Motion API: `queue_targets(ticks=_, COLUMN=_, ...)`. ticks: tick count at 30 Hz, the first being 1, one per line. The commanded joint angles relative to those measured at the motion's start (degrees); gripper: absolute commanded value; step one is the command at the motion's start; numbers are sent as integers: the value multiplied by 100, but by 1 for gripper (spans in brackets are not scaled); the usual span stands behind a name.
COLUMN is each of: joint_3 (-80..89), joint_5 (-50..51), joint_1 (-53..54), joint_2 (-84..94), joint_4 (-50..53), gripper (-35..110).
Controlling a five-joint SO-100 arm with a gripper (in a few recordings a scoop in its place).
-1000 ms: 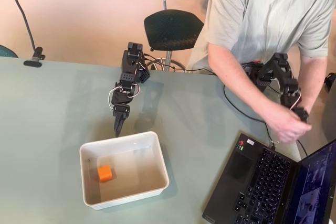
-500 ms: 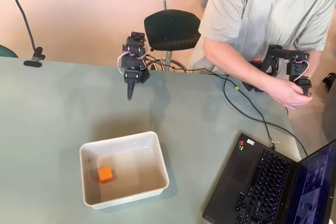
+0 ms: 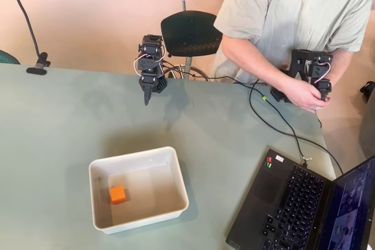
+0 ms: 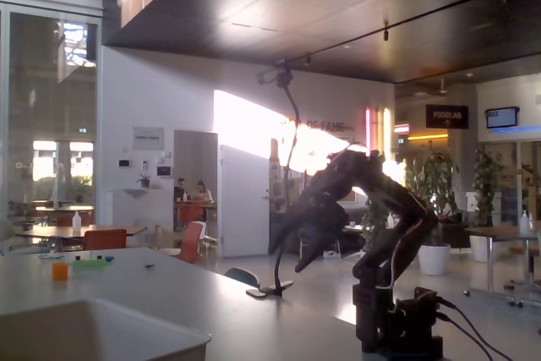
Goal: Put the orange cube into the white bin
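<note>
The table [image 3: 58, 121] carries the white bin [image 3: 179, 175] near its front edge in the overhead view, and the orange cube [image 3: 118, 194] lies inside on the bin floor, left of the middle, just as it did a second ago. The arm [image 3: 150, 62] is what differs: a second ago it reached down to the bin's far rim, half a second ago it had pulled back, and now it is folded close to its base at the table's far edge, well apart from the bin. The gripper [image 3: 147, 98] points toward the bin; its fingers look partly open with nothing between them, though they are small and dark. The fixed view shows the arm [image 4: 372, 209] from the side as a backlit silhouette, raised above the table, with the bin's rim [image 4: 127, 314] in the foreground; there the gripper [image 4: 287, 247] is too dark to read.
</note>
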Motion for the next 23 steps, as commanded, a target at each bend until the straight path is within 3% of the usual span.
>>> queue_targets(ticks=1, joint_3=703, joint_5=44, joint_1=-53, joint_2=1266, joint_4=-185, gripper=17)
queue_targets(ticks=7, joint_3=1696, joint_5=35, joint_1=-79, joint_2=2487, joint_4=-237, gripper=8)
queue_targets(ticks=23, joint_3=3261, joint_5=35, joint_1=-70, joint_2=2663, joint_4=-800, gripper=8)
